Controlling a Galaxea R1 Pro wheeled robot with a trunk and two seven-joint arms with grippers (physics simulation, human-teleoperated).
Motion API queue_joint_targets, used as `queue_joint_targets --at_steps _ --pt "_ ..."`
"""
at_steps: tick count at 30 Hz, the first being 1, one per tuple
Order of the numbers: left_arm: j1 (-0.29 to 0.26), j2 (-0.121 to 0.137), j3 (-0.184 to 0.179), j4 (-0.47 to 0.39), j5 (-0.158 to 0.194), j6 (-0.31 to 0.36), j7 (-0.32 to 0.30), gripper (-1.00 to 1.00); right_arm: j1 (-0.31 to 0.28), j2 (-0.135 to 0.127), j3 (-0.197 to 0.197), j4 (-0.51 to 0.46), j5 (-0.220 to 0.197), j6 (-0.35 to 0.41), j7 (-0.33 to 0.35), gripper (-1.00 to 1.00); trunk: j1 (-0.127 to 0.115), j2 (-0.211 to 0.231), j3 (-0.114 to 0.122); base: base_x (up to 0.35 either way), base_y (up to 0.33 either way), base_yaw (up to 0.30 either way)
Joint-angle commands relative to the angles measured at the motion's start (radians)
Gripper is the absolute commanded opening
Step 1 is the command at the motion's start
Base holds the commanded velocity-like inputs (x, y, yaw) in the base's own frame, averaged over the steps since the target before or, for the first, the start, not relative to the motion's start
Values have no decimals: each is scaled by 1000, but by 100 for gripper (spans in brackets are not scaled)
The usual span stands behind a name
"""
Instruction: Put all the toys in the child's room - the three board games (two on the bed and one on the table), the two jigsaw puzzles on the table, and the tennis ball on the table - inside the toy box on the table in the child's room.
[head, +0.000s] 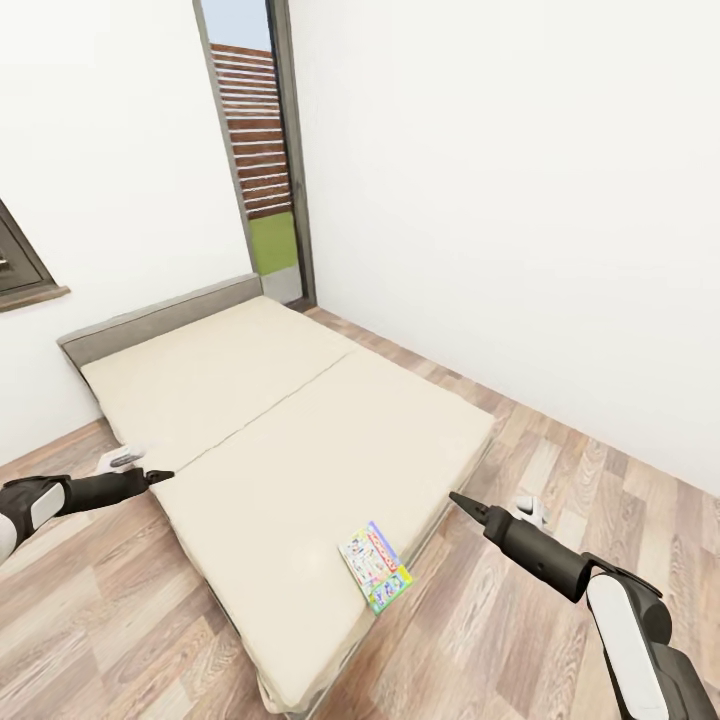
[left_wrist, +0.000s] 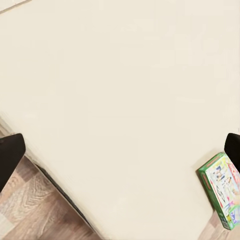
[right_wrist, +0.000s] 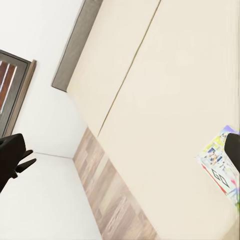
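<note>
In the head view the bed (head: 290, 420) is the landmark: a low beige mattress with a seam down its middle and a grey headboard (head: 160, 318) at the end nearest the tall dark-framed window (head: 255, 150). One board game (head: 375, 566), a flat printed box with a green edge, lies flat on the mattress at the foot end, close to the bed's edge on the wood-plank floor (head: 560, 480) side. The left gripper (head: 160, 476) hangs just beside the bed's opposite long edge, well apart from the box; the right gripper (head: 462, 500) hangs over the floor off the bed's foot corner, near the box but not touching it. From here I cannot tell whether either gripper is released or clenched. In the left wrist view the gripper's two dark fingertips (left_wrist: 10, 156) stand wide apart and hold nothing; the board game (left_wrist: 221, 188) lies at the mattress edge next to one fingertip. In the right wrist view the dark fingertips (right_wrist: 12, 156) are likewise spread and empty, with the board game (right_wrist: 220, 162) on the mattress beside the other fingertip, far from the headboard (right_wrist: 77, 45).
</note>
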Motion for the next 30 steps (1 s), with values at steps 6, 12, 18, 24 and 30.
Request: queue_joint_targets --at_steps 6,12,18,24,30 --pt "-1 -3 9 0 -9 6 -3 100 0 0 -2 0 3 5 5 100 1 -2 -2 0 -260 1" --pt "-1 -4 9 0 -9 6 -3 100 0 0 -2 0 3 5 5 100 1 -2 -2 0 -287 0" --pt "-1 -4 9 0 -9 6 -3 100 0 0 -2 0 3 5 5 100 1 -2 -2 0 -290 0" --pt "-1 -4 9 0 -9 6 -4 100 -1 0 -2 0 2 5 5 100 1 -2 -2 0 -290 0" --pt "-1 -4 9 0 -9 6 -4 100 0 0 -2 0 2 5 5 100 1 -2 -2 0 -290 0"
